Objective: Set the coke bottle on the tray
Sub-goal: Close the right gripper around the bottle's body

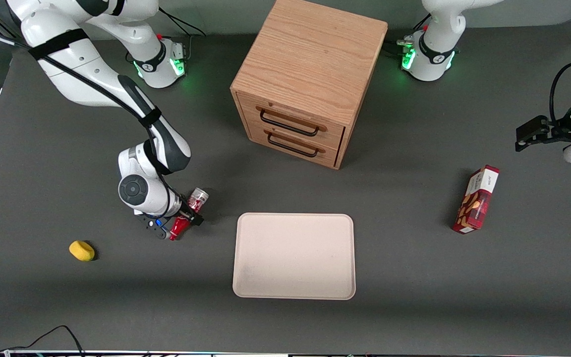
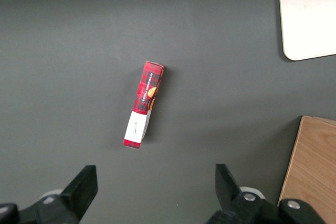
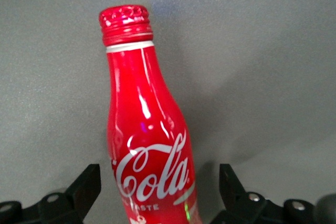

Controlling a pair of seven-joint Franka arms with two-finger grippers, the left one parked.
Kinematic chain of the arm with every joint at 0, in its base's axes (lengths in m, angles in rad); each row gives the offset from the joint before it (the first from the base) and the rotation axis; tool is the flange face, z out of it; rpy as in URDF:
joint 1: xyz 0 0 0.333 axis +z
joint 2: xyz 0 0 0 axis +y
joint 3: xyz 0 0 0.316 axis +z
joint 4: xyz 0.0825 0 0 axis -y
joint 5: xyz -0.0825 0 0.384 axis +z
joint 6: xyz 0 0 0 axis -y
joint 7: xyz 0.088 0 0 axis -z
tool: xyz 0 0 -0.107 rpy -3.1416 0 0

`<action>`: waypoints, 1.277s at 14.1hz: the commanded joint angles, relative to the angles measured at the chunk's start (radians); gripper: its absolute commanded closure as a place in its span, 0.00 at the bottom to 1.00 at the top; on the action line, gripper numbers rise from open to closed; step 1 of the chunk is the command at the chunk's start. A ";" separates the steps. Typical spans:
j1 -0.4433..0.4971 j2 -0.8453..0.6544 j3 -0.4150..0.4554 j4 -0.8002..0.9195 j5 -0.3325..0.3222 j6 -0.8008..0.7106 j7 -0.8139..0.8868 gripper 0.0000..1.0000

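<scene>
The coke bottle (image 1: 190, 212) is slim and red with white script. It lies on its side on the dark table, silver base toward the cabinet and red neck toward the front camera. My right gripper (image 1: 184, 218) is down over it, open, one finger on each side of the bottle's body with a gap on both sides. In the right wrist view the bottle (image 3: 147, 150) fills the space between the two black fingers (image 3: 86, 184) of the gripper (image 3: 157, 190). The beige tray (image 1: 293, 255) lies flat and bare beside the bottle, toward the parked arm's end.
A wooden two-drawer cabinet (image 1: 305, 79) stands farther from the front camera than the tray. A red snack box (image 1: 476, 201) lies toward the parked arm's end, also in the left wrist view (image 2: 144, 111). A small yellow object (image 1: 82, 250) lies toward the working arm's end.
</scene>
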 commanded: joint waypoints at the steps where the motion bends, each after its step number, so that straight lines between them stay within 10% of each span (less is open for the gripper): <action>1: -0.001 -0.011 0.001 -0.013 -0.021 0.014 0.029 0.00; 12: -0.001 -0.011 0.001 -0.010 -0.021 0.013 0.028 0.00; 13: -0.001 -0.011 0.001 -0.012 -0.024 0.014 0.028 0.13; 15: 0.001 -0.011 0.003 -0.010 -0.030 0.013 0.026 1.00; 18: 0.001 -0.013 0.003 -0.007 -0.030 0.011 0.025 1.00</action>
